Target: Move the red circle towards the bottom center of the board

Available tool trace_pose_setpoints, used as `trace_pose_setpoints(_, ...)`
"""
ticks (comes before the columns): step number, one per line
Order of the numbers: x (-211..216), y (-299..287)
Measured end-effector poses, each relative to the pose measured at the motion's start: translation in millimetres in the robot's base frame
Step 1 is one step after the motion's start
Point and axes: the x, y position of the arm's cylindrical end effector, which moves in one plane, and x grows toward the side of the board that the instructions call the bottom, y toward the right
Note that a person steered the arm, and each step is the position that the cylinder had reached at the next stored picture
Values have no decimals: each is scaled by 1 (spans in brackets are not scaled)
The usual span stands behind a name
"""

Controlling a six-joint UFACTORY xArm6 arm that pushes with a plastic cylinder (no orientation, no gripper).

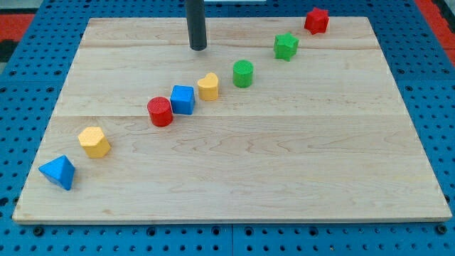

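Note:
The red circle [161, 112] sits left of the board's middle, touching or nearly touching the blue cube [183, 99] on its right. My tip [198, 48] is near the view's top, above and to the right of the red circle, well apart from it and from every block. The rod comes down from the view's top edge.
A diagonal line of blocks crosses the wooden board [284, 178]: blue triangle [58, 172], yellow hexagon [94, 141], red circle, blue cube, yellow heart [208, 86], green circle [243, 74], green star [286, 46], red star [316, 20]. A blue pegboard [434, 85] surrounds the board.

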Motion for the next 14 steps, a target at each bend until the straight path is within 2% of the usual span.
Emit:
trace_pose_setpoints(1, 31, 4)
trace_pose_setpoints(3, 91, -94)
trace_pose_setpoints(4, 104, -110)
trace_pose_setpoints(6, 115, -96)
trace_pose_setpoints(7, 132, -42)
trace_pose_setpoints(8, 164, -47)
trace_pose_setpoints(12, 197, -132)
trace_pose_setpoints(13, 197, -162)
trace_pose_setpoints(14, 181, -216)
